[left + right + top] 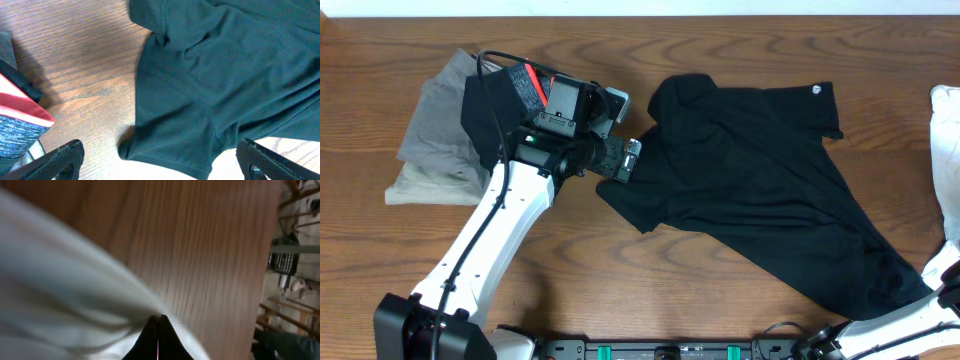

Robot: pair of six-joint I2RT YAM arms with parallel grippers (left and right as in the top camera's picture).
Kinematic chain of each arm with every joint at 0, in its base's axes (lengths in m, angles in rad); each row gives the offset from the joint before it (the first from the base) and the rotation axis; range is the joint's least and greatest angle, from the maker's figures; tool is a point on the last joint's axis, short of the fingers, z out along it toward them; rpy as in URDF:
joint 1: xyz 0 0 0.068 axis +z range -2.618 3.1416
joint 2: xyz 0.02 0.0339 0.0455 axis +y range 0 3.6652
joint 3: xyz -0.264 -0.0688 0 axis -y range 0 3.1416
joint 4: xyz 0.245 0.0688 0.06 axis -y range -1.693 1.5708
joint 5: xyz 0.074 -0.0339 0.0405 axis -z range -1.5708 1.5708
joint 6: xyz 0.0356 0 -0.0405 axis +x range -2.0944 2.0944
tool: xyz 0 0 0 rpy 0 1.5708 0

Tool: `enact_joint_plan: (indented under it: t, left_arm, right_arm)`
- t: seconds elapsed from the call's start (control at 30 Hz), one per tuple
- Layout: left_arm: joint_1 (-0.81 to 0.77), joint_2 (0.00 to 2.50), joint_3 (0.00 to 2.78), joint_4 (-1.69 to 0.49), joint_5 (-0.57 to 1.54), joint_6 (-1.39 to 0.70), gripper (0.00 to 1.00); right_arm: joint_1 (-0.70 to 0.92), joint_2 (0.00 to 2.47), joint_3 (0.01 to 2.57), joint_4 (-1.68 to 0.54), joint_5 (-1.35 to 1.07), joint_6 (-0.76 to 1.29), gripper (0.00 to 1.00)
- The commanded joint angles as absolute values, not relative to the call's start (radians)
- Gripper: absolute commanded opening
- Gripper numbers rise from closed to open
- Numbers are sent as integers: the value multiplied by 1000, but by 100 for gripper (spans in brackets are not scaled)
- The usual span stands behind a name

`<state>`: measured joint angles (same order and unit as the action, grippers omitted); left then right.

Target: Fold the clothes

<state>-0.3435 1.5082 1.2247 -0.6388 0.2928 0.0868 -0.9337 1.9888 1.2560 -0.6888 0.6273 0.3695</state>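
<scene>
The black T-shirt [750, 180] lies rumpled and spread across the middle and right of the wooden worktop [620, 290], its small white mark [814, 93] toward the far edge. The left gripper [630, 158] hovers at the shirt's left sleeve, jaws wide apart and holding nothing. The right gripper [159, 330] has its jaws together amid blurred white cloth [60, 295]; whether they pinch it is unclear. Grey folded garments [435, 150] sit far left.
</scene>
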Motion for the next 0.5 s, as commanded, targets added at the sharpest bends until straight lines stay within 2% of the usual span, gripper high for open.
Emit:
enact_joint_plan:
  t: [0.0, 0.2, 0.37, 0.47]
  left_arm:
    - [-347, 1509, 1242, -639, 302, 104, 98]
    - [-347, 1509, 1242, -638, 302, 104, 98]
    - [-347, 1509, 1242, -635, 302, 104, 98]
    - [-347, 1509, 1242, -630, 302, 104, 98]
  right_arm:
    - [-928, 1992, 1341, -684, 607, 322, 3]
    - [-927, 1991, 1414, -797, 120, 52, 5]
    - [-928, 1992, 1346, -826, -154, -67, 2]
    - [-928, 1992, 1308, -823, -197, -106, 1]
